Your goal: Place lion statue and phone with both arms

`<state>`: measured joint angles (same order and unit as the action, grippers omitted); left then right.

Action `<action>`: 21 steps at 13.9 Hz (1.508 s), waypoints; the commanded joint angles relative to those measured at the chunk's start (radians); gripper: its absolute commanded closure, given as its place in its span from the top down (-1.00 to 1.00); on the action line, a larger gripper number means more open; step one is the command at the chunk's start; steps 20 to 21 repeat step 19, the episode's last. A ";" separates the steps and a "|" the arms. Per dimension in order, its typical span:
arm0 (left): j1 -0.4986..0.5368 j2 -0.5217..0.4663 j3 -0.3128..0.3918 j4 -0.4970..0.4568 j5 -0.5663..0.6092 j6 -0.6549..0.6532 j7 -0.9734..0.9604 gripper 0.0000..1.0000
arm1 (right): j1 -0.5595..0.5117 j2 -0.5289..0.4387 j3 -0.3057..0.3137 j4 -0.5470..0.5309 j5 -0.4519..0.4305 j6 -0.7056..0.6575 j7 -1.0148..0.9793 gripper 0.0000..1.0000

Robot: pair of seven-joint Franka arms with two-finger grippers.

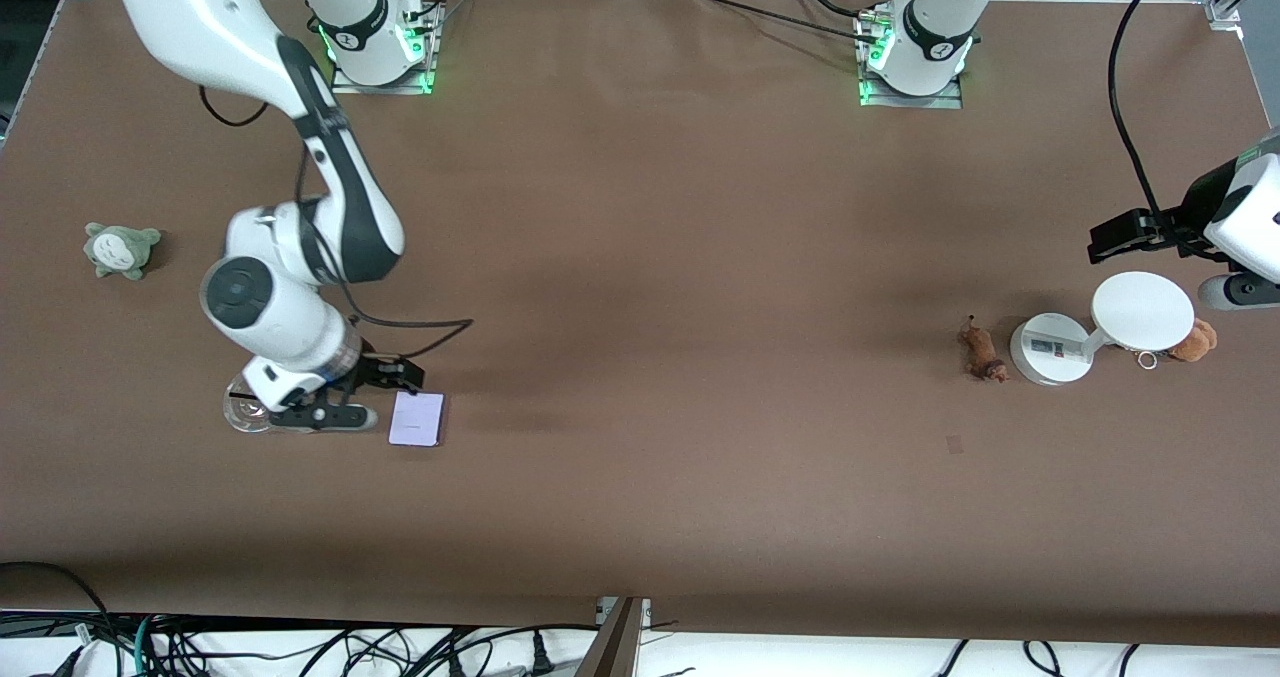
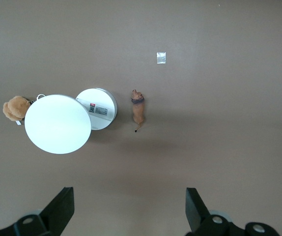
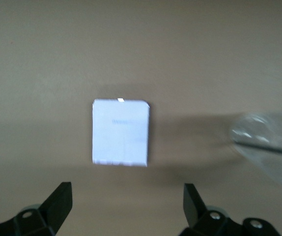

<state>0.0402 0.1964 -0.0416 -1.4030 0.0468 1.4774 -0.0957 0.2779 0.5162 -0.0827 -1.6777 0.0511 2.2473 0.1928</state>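
The lion statue [image 1: 982,352] lies on the brown table toward the left arm's end, beside a white stand's base; it also shows in the left wrist view [image 2: 138,107]. The phone [image 1: 416,418] lies flat toward the right arm's end and shows in the right wrist view [image 3: 120,132]. My left gripper [image 1: 1238,293] hangs open and empty above the table by the stand, apart from the lion [image 2: 129,211]. My right gripper [image 1: 325,417] is open and empty, low beside the phone, over a clear glass dish [image 3: 126,206].
A white round-headed stand [image 1: 1142,310] with a round base [image 1: 1048,349] stands next to the lion. A tan plush bear [image 1: 1195,340] lies beside it. A clear glass dish [image 1: 243,413] sits under the right hand. A grey-green plush [image 1: 120,249] lies near the right arm's end.
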 commanded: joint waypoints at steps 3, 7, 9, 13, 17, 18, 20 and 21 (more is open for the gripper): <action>0.004 -0.002 0.002 0.022 0.013 -0.005 -0.006 1.00 | -0.005 -0.243 -0.020 -0.030 0.026 -0.286 -0.038 0.99; 0.006 -0.003 0.003 0.059 0.008 -0.006 -0.004 1.00 | -0.005 -0.424 -0.066 -0.028 0.024 -0.530 -0.042 0.99; 0.006 -0.003 0.002 0.059 0.005 -0.006 -0.004 1.00 | -0.005 -0.436 -0.068 -0.008 0.016 -0.563 -0.049 0.99; 0.036 -0.008 0.002 0.064 -0.050 -0.006 -0.001 1.00 | -0.005 -0.426 -0.069 0.041 0.019 -0.583 -0.069 0.99; 0.037 -0.011 0.000 0.065 -0.146 -0.006 -0.009 1.00 | -0.006 -0.424 -0.069 0.056 0.016 -0.584 -0.070 0.99; 0.035 -0.011 -0.004 0.064 -0.143 -0.006 -0.010 1.00 | -0.006 -0.421 -0.069 0.062 0.015 -0.584 -0.070 0.99; 0.035 -0.011 -0.009 0.064 -0.143 -0.008 -0.010 1.00 | -0.005 -0.417 -0.068 0.065 0.012 -0.584 -0.070 0.99; 0.035 -0.011 -0.009 0.064 -0.143 -0.008 -0.010 1.00 | -0.005 -0.417 -0.068 0.065 0.012 -0.584 -0.070 0.99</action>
